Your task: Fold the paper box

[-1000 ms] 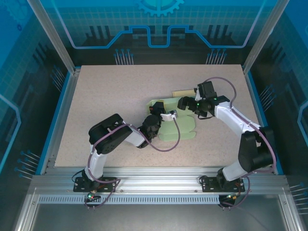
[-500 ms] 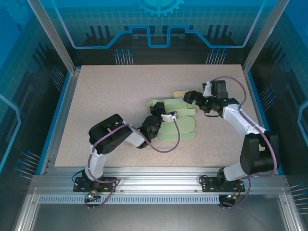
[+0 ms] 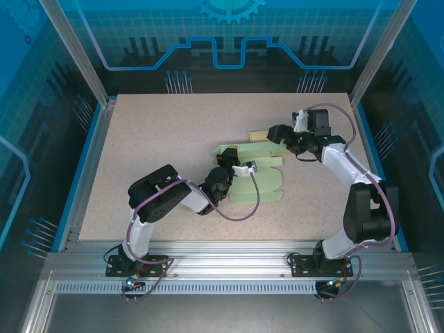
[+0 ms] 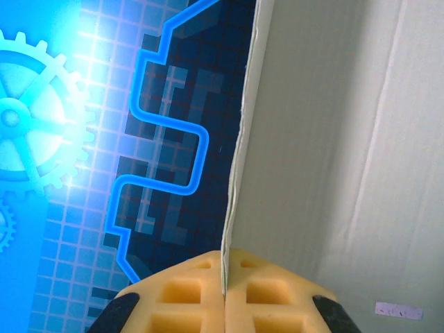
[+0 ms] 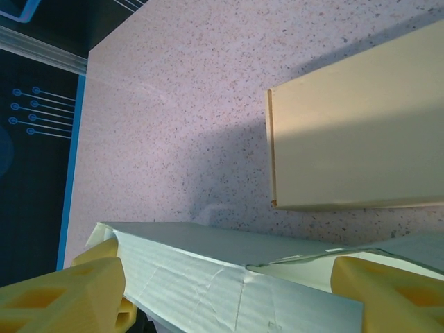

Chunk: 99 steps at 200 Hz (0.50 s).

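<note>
Rising, right tool (image 3: 275, 132) gapes astride paper box (image 3: 263, 186); left tool (image 3: 243, 167) clamps its edge.

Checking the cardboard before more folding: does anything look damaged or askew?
Yes. The paper box panel between the open fingers of the right gripper looks wrinkled, with irregular creases and a ragged line near its upper edge. Otherwise nothing stands out.
</note>
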Available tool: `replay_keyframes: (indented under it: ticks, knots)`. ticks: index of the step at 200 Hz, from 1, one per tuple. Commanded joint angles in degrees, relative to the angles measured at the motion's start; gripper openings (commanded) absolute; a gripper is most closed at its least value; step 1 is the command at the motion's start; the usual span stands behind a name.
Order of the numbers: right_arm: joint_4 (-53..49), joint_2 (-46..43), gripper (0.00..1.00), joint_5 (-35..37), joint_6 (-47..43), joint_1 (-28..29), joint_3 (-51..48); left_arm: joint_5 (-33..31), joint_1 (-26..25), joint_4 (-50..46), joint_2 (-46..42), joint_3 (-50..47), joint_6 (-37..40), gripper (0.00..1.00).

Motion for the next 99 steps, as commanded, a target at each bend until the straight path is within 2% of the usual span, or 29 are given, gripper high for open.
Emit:
replay_keyframes:
  ticks: [1, 22, 99]
  knots:
    - [-6.6, -1.0, 0.83, 6.1, -3.3, -0.5, 1.9, -0.5, -0.5, 2.7, 0.5, 1.0, 0.5, 0.07]
    - [-10.2, -2.5, 0.86, 10.2, -5.8, -0.4, 2.9, -0.4, -0.5, 2.7, 0.5, 0.9, 0.7, 0.07]
    - [-13.0, -8.6, 0.86, 13.0, -7.1, 2.2, 4.2, -0.6, -0.5, 2.7, 1.2, 1.5, 0.7, 0.07]
